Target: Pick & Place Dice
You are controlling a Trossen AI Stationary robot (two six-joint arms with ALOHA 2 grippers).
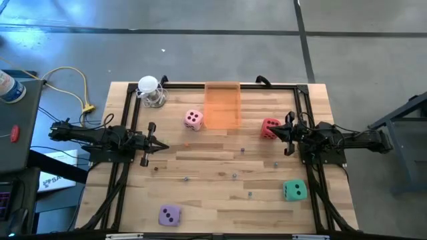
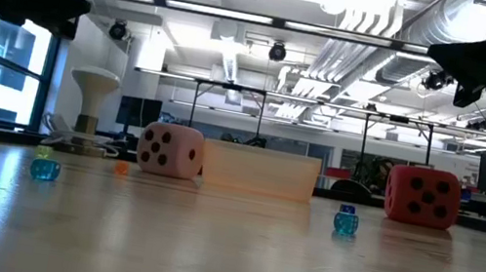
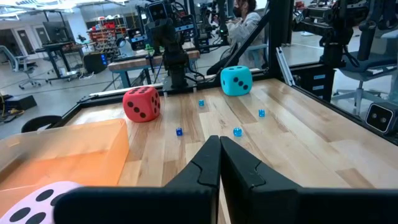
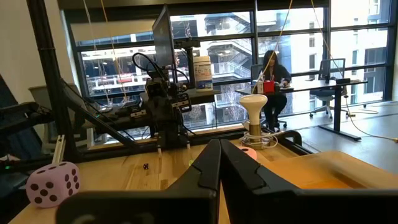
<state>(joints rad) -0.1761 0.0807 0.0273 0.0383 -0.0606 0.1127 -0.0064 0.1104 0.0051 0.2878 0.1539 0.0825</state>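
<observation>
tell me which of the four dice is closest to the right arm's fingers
The red die: it sits right beside the right gripper, while the pink, teal and purple dice lie farther off.

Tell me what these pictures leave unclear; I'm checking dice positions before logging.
- Teal-green soft die and purple soft die: outside the low view.
- Pink soft die: cut off by the left wrist view's edge.
- Translucent orange plastic bin: contents not clearly visible in any view.
- Small blue beads: too small to identify.
</observation>
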